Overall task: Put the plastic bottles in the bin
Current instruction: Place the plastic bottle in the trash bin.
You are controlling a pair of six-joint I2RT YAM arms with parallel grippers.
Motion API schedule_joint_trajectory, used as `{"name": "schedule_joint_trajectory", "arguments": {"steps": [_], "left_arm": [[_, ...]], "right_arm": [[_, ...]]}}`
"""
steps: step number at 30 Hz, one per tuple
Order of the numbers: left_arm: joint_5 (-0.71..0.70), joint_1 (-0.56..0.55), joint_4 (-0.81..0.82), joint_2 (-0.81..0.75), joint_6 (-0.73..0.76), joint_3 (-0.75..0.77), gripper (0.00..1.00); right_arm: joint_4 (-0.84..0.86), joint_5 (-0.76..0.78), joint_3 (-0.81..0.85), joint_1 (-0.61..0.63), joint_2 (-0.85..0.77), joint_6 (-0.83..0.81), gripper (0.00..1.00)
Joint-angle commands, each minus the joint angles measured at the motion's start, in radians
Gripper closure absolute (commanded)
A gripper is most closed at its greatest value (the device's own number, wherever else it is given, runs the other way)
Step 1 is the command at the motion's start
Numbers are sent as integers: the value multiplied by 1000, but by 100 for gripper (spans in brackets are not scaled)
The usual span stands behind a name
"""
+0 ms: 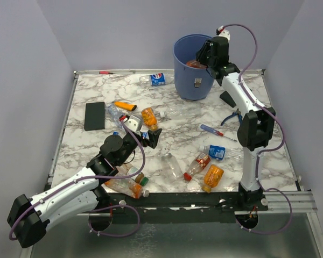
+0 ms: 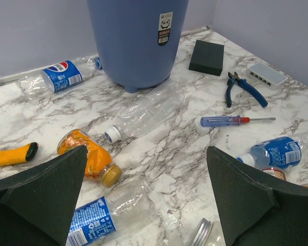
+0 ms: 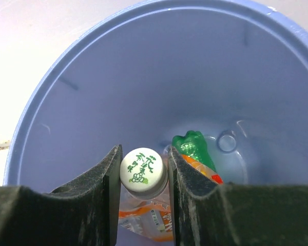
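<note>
A white-capped bottle [image 3: 141, 169] is pinched at the neck between the fingers of the right gripper [image 3: 143, 154]. It hangs inside the mouth of the bin [image 3: 143, 72], with a green-capped crushed bottle [image 3: 192, 146] just outside one finger, so the step in hand looks like the drop, which calls only for parting the fingers. The left gripper [image 2: 146, 151] hangs spread wide and empty over the table [image 2: 185, 169], with a blue-labelled bottle [image 2: 95, 220] between its fingers and a clear bottle [image 2: 143, 113] just ahead, likely its next pick. The held bottle's body is mostly hidden below the fingers, and what lies under it in the bin is hard to make out, perhaps an orange label.
</note>
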Motion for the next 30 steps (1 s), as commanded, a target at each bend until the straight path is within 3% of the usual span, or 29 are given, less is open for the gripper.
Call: {"name": "schedule_joint_trajectory", "arguments": {"steps": [1, 3, 6, 13, 16, 20, 26, 30], "left_arm": [[25, -3, 7, 4, 6, -2, 1], [25, -4, 7, 5, 5, -2, 1], [25, -4, 7, 8, 6, 0, 1], [26, -3, 6, 14, 3, -1, 1], [21, -3, 6, 15, 2, -2, 1], [-1, -3, 6, 14, -1, 47, 1], [-102, -4, 1, 15, -1, -3, 1], [-204, -3, -21, 16, -10, 4, 1]], "right_arm": [[-129, -59, 62, -5, 36, 0, 73], [-140, -58, 65, -5, 29, 2, 48], [-144, -50, 88, -5, 16, 12, 33], [-231, -45, 328, -6, 24, 29, 25], [-193, -59, 323, -4, -48, 57, 24], [-42, -91, 73, 4, -263, 87, 24], [143, -120, -476, 78, -653, 127, 30], [151, -131, -739, 166, -854, 104, 30]]}}
